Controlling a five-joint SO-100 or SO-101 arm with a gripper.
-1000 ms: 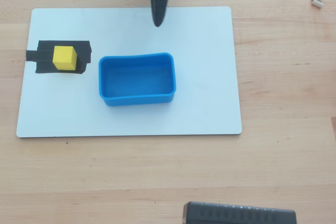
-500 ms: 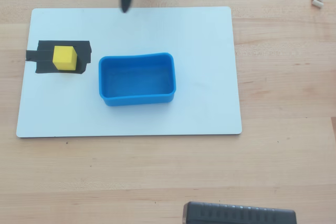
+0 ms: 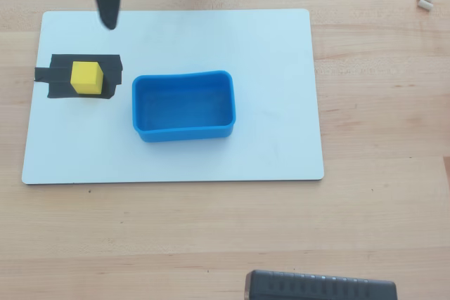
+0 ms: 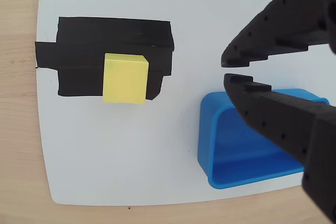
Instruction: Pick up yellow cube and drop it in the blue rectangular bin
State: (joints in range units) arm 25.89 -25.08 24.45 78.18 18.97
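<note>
The yellow cube (image 3: 86,77) sits on a black tape patch (image 3: 112,64) at the left of a white board (image 3: 267,54). The blue rectangular bin (image 3: 183,133) stands empty to the cube's right in the overhead view. My gripper (image 3: 110,22) hangs over the board's far edge, just beyond the cube, shut and empty. In the wrist view the cube (image 4: 125,78) lies on the tape (image 4: 115,35) at the left. The bin (image 4: 206,140) is at the lower right, partly hidden behind my gripper (image 4: 224,71), whose jaws are almost touching and hold nothing.
The board lies on a wooden table. A black ribbed object (image 3: 320,287) is at the table's near edge. Small white pieces (image 3: 425,1) lie at the far right corner.
</note>
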